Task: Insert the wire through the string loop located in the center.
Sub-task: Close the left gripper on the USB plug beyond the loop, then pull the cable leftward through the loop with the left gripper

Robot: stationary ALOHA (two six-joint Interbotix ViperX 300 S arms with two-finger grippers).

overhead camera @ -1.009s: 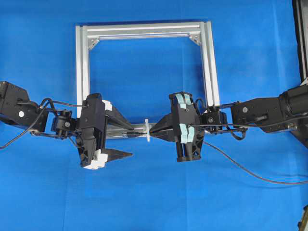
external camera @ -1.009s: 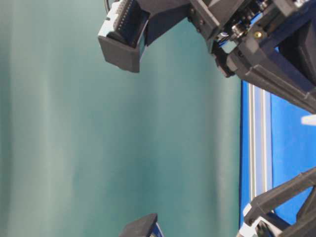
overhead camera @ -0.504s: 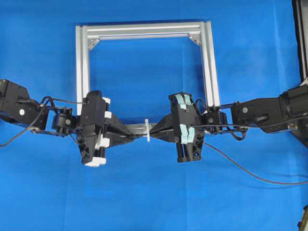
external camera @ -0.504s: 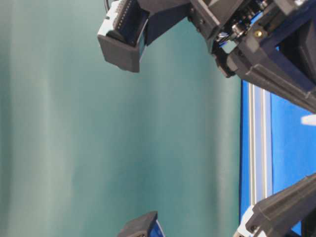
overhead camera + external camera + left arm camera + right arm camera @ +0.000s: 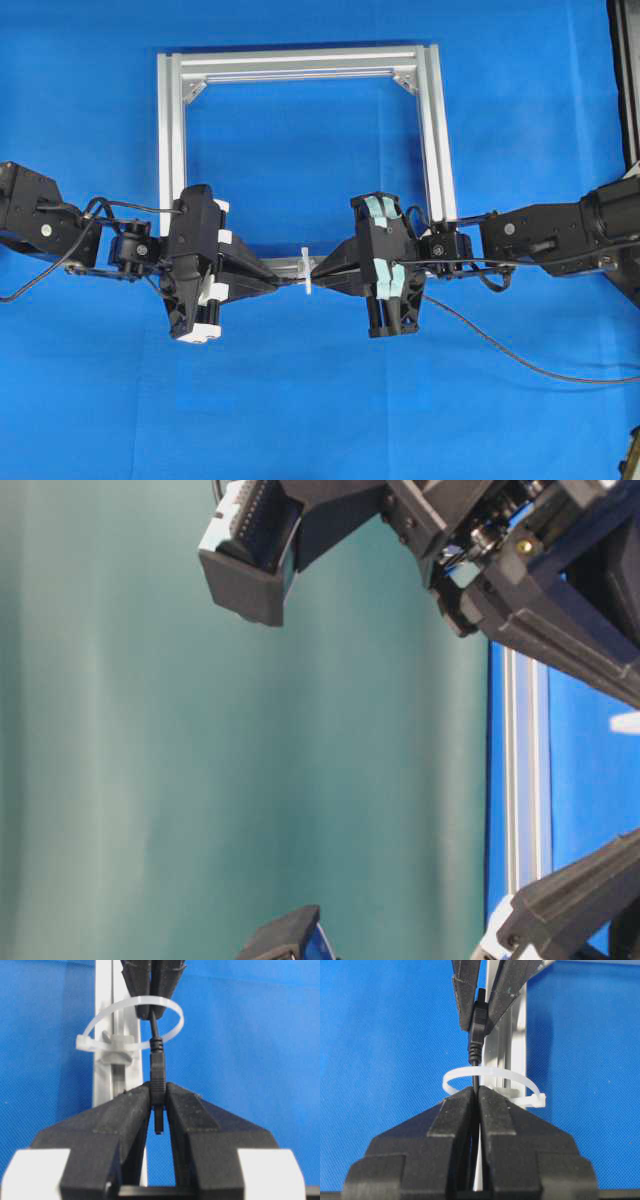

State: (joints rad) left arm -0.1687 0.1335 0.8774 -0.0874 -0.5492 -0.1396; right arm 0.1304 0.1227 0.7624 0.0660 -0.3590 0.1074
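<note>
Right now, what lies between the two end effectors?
The string loop, with the wire running through it, plain in both wrist views.

My left gripper (image 5: 158,1105) is the only thing that differs from a second ago. Back then its jaws stood wide apart in the overhead view, one finger up along the frame bar and the other splayed toward five o'clock. Now both fingers (image 5: 250,278) lie together, pointing toward three o'clock, and they pinch the plug of the wire (image 5: 157,1072) on the left side of the string loop (image 5: 131,1027). In the table-level view the gripper still reaches across the corner at five o'clock.
</note>
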